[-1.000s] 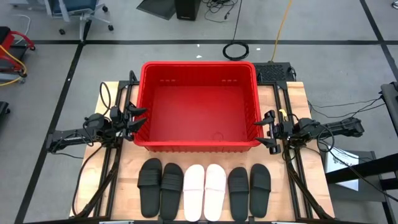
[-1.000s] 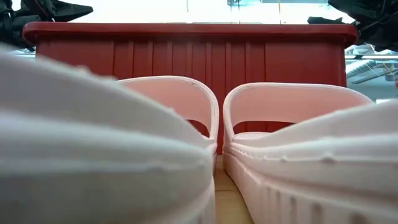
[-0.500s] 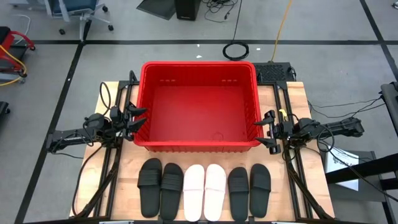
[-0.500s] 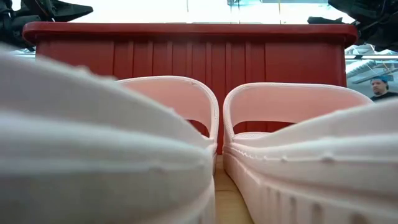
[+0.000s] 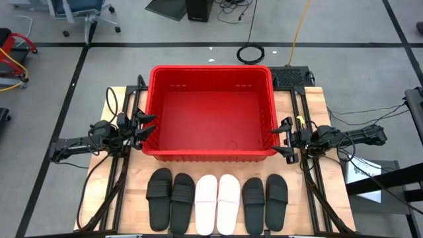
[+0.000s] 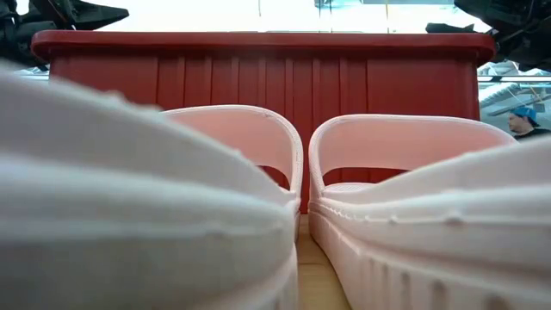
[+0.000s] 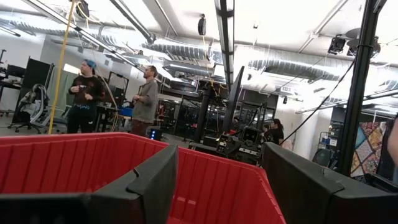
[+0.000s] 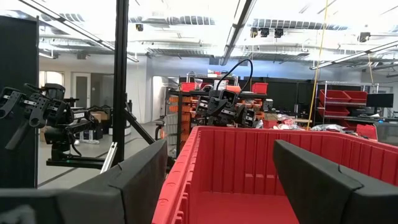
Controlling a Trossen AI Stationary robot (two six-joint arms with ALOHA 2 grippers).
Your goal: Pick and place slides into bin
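Several slides lie sole-down in a row along the table's near edge: two black [image 5: 170, 198] at the left, two whitish [image 5: 217, 194] in the middle, two black [image 5: 264, 195] at the right. The whitish pair [image 6: 344, 198] fills the low view. Behind the row stands the red bin [image 5: 210, 153], with nothing in it. My left gripper [image 5: 147, 125] hovers open with its fingertips over the bin's left rim. My right gripper [image 5: 284, 141] hovers open with its fingertips over the bin's right rim. Each wrist view looks over the bin's rim [image 7: 205, 162] [image 8: 186, 168] between open fingers.
Black frame rails run along both sides of the wooden table [image 5: 125, 178]. Cables lie on the floor [image 5: 251, 53] beyond the far edge. People stand in the room behind, seen in the left wrist view [image 7: 146, 93] and at the low view's right edge [image 6: 521, 120].
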